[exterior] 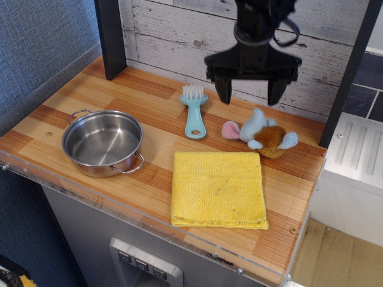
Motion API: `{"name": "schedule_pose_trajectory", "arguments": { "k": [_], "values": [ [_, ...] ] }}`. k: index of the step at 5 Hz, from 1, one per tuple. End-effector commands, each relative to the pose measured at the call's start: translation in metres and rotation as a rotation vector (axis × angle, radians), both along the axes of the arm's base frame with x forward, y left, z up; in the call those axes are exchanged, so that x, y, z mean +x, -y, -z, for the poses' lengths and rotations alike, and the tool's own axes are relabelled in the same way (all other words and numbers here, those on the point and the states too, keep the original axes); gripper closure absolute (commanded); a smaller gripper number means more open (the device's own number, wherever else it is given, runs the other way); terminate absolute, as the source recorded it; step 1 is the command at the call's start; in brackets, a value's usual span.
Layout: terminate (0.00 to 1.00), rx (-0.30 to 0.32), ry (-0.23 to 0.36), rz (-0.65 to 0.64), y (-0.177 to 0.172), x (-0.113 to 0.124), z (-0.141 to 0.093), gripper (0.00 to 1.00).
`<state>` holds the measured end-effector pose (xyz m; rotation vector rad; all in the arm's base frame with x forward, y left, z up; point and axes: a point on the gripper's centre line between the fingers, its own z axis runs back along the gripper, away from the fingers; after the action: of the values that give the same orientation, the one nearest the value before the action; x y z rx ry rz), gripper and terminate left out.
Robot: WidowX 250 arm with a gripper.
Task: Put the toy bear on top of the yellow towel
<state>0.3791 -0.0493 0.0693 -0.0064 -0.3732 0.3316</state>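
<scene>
The toy bear lies on its side on the wooden counter at the back right, brown body, pale blue-white head and paws, pink ear to the left. The yellow towel lies flat just in front of it, near the counter's front edge. My black gripper hangs open and empty in the air just above and behind the bear, its two fingers pointing down and set wide apart.
A light-blue brush with white bristles lies left of the bear. A steel pot stands at the left. A dark post stands at the back left, another at the right. A plank wall is behind.
</scene>
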Motion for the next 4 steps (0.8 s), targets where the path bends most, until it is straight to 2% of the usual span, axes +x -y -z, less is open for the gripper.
{"name": "schedule_pose_trajectory", "arguments": {
  "k": [1,3,4],
  "values": [
    [0.00,-0.062,0.008,0.028,0.018,0.013,0.015,0.00],
    [0.00,-0.125,-0.082,-0.003,0.027,-0.002,0.043,0.00],
    [0.00,-0.120,-0.081,-0.004,0.027,-0.008,0.044,1.00]
  ]
}}
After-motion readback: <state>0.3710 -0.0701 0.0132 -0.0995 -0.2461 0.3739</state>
